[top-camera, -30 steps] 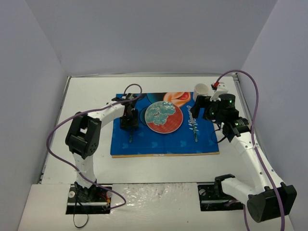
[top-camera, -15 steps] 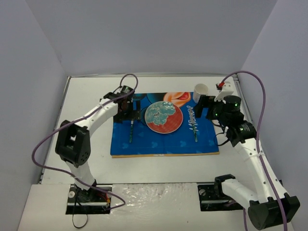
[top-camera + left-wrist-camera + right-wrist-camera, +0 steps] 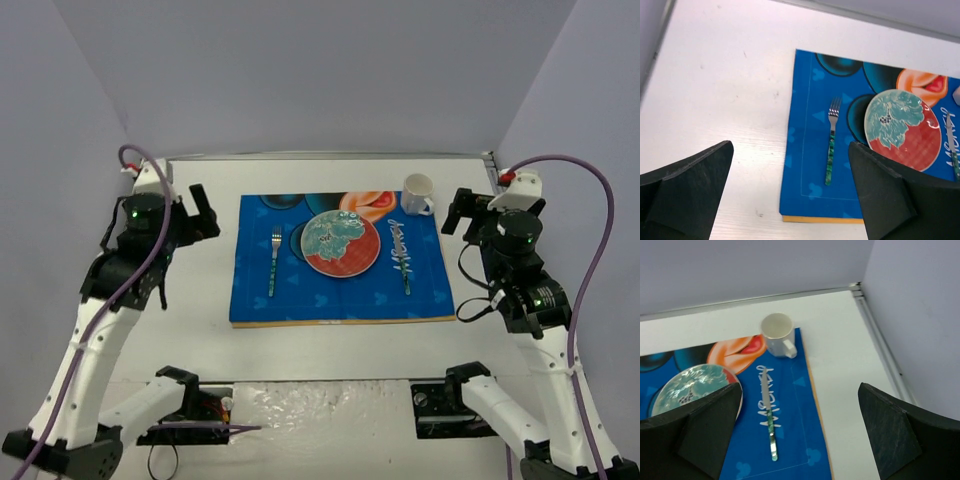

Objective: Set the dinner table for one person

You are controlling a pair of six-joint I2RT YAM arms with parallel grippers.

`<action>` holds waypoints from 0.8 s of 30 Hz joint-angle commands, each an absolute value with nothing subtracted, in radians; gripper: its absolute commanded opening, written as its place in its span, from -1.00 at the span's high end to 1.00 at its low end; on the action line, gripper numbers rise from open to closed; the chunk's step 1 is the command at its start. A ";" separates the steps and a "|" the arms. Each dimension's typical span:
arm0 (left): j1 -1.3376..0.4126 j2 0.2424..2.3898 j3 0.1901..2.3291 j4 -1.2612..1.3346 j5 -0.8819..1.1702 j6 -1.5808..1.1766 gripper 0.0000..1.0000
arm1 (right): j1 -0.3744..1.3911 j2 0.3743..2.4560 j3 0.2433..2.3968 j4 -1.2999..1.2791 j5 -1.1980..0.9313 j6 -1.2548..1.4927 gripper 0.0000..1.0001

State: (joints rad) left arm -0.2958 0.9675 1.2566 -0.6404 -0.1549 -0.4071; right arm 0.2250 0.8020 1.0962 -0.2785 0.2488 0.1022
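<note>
Left gripper (image 3: 203,212) hangs over the left part of the table with its 2 black fingers (image 3: 685,190) spread wide and nothing between them. Right gripper (image 3: 458,212) hangs over the right part, equally wide and empty.

Below both lies the large flat white rectangular dinner table (image 3: 200,330). At its centre, between the 2 arms, lies the blue printed rectangular placemat (image 3: 340,298).

On the placemat, 3 items sit side by side:
1. The steel fork with a green handle (image 3: 274,262), on the left strip, long axis running near to far, tines away from the arm bases.
2. The round red and teal plate (image 3: 341,244), in the middle.
3. The steel knife with a green handle (image 3: 403,258), on the right strip, parallel to the fork.

Farthest stands the white ceramic mug (image 3: 417,193), upright at the far right corner of the placemat.

Judgement: the setting for 1 person appears complete. If correction is required, the fork lies inward of the left gripper, which is nearer to it. The knife and mug lie inward of the right gripper.
</note>
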 commanded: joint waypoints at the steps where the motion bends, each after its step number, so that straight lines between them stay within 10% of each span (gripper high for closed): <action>1: -0.270 0.822 1.189 -0.588 -0.228 -0.309 -0.94 | 0.242 0.722 1.097 -0.252 0.506 0.109 -1.00; 24: -0.262 0.563 0.857 -0.619 -0.276 -0.355 -0.94 | 0.255 0.439 0.854 -0.232 0.577 0.094 -1.00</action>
State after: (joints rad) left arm -0.2680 0.5560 0.8491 -0.6563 -0.2668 -0.3454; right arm 0.2433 0.4354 0.8629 -0.3107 0.5507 0.0956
